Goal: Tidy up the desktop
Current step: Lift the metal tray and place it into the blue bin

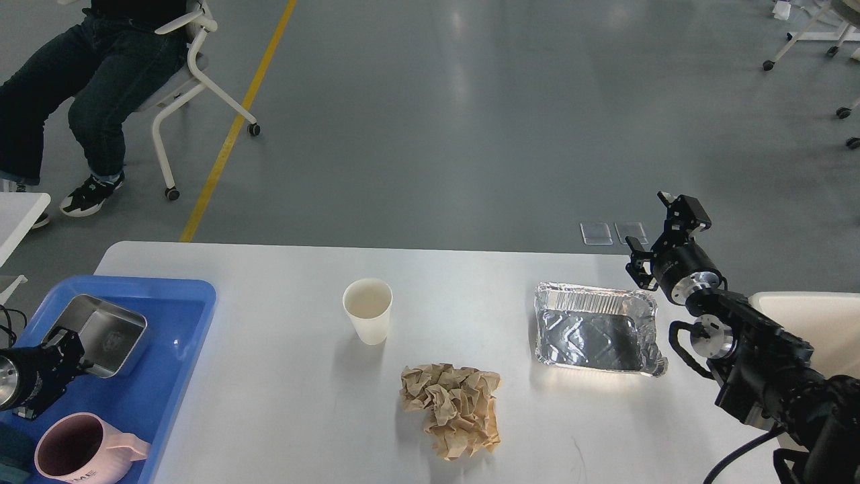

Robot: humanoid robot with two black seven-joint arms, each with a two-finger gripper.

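Left gripper (64, 349) clamped on near rim of steel container (104, 334), container sitting inside blue bin (191, 316) at desktop (282, 403) left end. Pink mug (77, 457) just nearer than gripper, same bin. Right gripper (662, 232) raised past desktop far edge, finger spread unclear. Foil tray (594, 329) just below-left of it; paper cup (367, 309), crumpled brown paper (451, 407) well left, mid-desktop.

Dark letters, partly cut off by the frame edge, are seen low on the round pink ceramic mug (70, 457) in the blue plastic bin (181, 323); only "ME" can be read. No other text is legible.
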